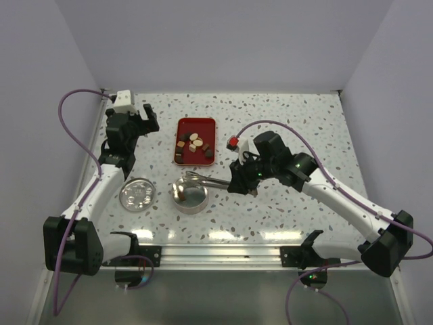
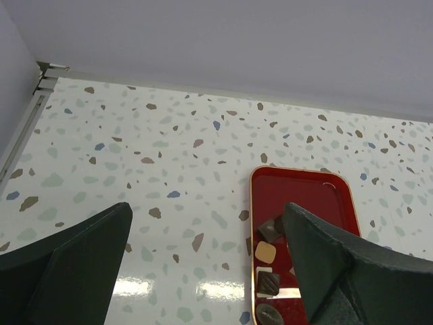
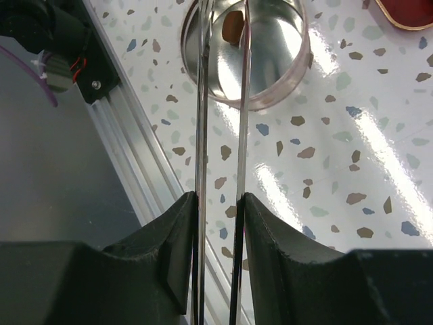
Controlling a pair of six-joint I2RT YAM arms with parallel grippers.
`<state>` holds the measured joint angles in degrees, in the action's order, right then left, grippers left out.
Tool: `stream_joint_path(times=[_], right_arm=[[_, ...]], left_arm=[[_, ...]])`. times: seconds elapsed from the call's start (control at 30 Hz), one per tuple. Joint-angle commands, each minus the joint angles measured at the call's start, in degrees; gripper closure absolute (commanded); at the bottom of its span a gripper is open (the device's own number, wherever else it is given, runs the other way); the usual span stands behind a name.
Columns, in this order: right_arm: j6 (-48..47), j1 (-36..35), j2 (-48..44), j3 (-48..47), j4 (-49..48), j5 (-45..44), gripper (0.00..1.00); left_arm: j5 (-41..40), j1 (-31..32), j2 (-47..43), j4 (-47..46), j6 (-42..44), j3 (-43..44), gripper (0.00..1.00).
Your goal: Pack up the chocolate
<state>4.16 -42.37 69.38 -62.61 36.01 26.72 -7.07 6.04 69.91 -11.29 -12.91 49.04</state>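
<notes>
The chocolate (image 1: pixel 195 143), several small dark and pale pieces, lies in a red tray (image 1: pixel 196 124) at the back middle. It also shows in the left wrist view (image 2: pixel 266 252), on the tray (image 2: pixel 304 189). My left gripper (image 1: pixel 145 122) (image 2: pixel 206 210) is open and empty, just left of the tray. My right gripper (image 1: pixel 238 181) (image 3: pixel 218 200) is shut on metal tongs (image 1: pixel 203 177) (image 3: pixel 242 122), whose tips reach over the open silver tin (image 1: pixel 189 196) (image 3: pixel 298 68). One tan-brown piece (image 3: pixel 233 26) sits in the tin by the tong tips.
The tin's round lid (image 1: pixel 137 194) lies flat on the table left of the tin. An aluminium rail (image 1: pixel 216 254) (image 3: pixel 135 162) runs along the near table edge. Walls close the back and both sides.
</notes>
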Motion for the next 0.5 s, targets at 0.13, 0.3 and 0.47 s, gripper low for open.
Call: stream_joint_path(times=[0.13,0.3,0.47], right_arm=[[3.22,-0.26,1.89,-0.94,-9.18,-8.08,0.64],[1.91,0.01,6.98,-2.86,-15.25,-13.53,0.65],[-0.38,0.62,14.88,-6.46,-17.99,-14.76,0.65]], left_arm=[[-0.58,0.20,0.32,-1.54,0.07,0.80,0.00],[-0.58,0.20,-0.04,-1.46,0.07,0.80,0.00],[-0.49,0.20,-0.39,-1.37,0.07,0.80,0.00]])
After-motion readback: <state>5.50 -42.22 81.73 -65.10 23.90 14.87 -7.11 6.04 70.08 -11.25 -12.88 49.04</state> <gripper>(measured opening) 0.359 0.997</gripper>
